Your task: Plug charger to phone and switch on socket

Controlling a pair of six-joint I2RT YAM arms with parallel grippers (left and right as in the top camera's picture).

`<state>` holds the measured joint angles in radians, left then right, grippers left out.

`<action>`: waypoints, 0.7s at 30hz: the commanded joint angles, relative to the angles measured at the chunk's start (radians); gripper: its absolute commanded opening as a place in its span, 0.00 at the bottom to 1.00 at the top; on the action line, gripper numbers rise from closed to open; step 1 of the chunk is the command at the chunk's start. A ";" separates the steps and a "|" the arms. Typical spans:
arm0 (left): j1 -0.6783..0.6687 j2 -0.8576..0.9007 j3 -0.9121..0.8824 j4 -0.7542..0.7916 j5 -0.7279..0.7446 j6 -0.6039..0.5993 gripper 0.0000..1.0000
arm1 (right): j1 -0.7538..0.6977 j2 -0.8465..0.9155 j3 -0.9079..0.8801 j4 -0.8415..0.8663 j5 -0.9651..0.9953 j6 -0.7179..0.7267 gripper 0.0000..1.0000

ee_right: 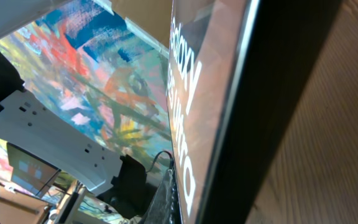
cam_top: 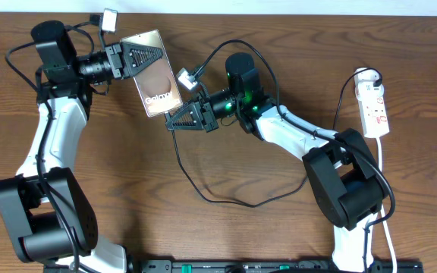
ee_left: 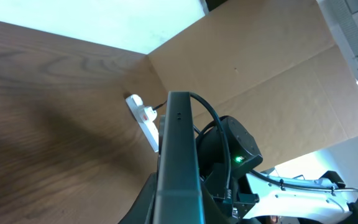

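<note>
Phone (cam_top: 160,89), single, gripped by left fingers (cam_top: 139,54), one charger (cam_top: 203,194), one socket (cam_top: 375,108)

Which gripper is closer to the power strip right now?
Right. The right gripper, pinching the charger at the phone's lower end, is well short of the power strip. The left gripper holds the phone's other end, farther away.

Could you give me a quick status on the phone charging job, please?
Left gripper shut on the phone. Right gripper shut on the charger at phone's lower end; seated or not, cannot tell. Socket untouched, far right; nothing blocking.
</note>
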<state>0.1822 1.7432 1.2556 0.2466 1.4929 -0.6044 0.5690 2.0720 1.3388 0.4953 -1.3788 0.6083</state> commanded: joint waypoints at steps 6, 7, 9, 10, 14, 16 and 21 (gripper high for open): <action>-0.016 -0.011 0.005 -0.014 0.079 0.003 0.07 | -0.014 0.002 0.019 0.029 0.124 0.008 0.01; -0.016 -0.011 0.005 -0.014 0.079 0.003 0.08 | -0.015 0.002 0.019 0.029 0.126 0.008 0.01; -0.016 -0.011 0.005 -0.014 0.079 0.005 0.07 | -0.019 0.002 0.019 0.029 0.133 0.008 0.01; -0.016 -0.011 0.005 -0.014 0.079 0.007 0.07 | -0.020 0.002 0.019 0.029 0.137 0.008 0.01; -0.016 -0.011 0.005 -0.015 0.079 0.019 0.07 | -0.027 0.002 0.019 0.029 0.140 0.008 0.01; -0.016 -0.011 0.005 -0.021 0.079 0.032 0.07 | -0.031 0.002 0.019 0.029 0.144 0.009 0.01; -0.022 -0.011 -0.005 -0.021 0.079 0.052 0.08 | -0.034 0.002 0.019 0.031 0.151 0.009 0.01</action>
<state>0.1822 1.7432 1.2556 0.2420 1.4857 -0.5838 0.5671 2.0720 1.3373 0.4992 -1.3666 0.6178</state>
